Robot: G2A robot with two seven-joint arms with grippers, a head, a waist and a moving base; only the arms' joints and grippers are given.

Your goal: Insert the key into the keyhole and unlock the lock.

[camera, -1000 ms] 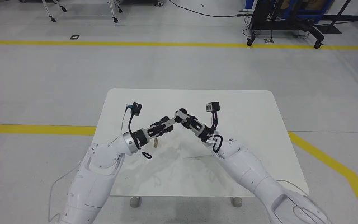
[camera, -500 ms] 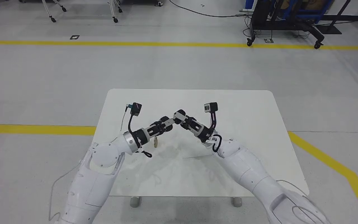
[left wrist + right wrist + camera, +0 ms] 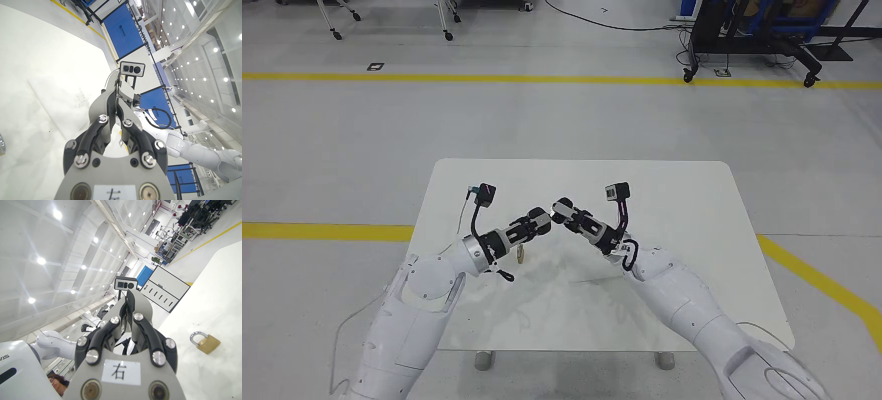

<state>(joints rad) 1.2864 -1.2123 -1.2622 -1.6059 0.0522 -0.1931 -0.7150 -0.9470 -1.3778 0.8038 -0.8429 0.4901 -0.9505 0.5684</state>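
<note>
Both arms meet over the counter (image 3: 692, 200), at about 10 o'clock from its middle.

Left gripper (image 3: 541, 216) and right gripper (image 3: 561, 207) sit tip to tip, just beside each other. Can't tell if they touch.

Left fingers (image 3: 99, 106) are pressed together with no gap between the pads. Can't tell if anything thin is pinched in there. Right fingers (image 3: 142, 306) are the same: closed flat on each other, contents unreadable.

The padlock (image 3: 521, 254) lies flat on the counter at 7 o'clock from the left gripper, partly under the left forearm. It has a brass body and a steel shackle, and the shackle looks seated. Nothing grips it and it is apart from both grippers.

Edges: the padlock is well inside the counter, nearer the 9 o'clock edge than the 3 o'clock one. The 12 o'clock edge is well beyond the tips. A wide stretch of counter runs from the right gripper toward 3 o'clock, and the right forearm crosses it diagonally from 5 o'clock. The counter corners are rounded, with floor beyond every side.
</note>
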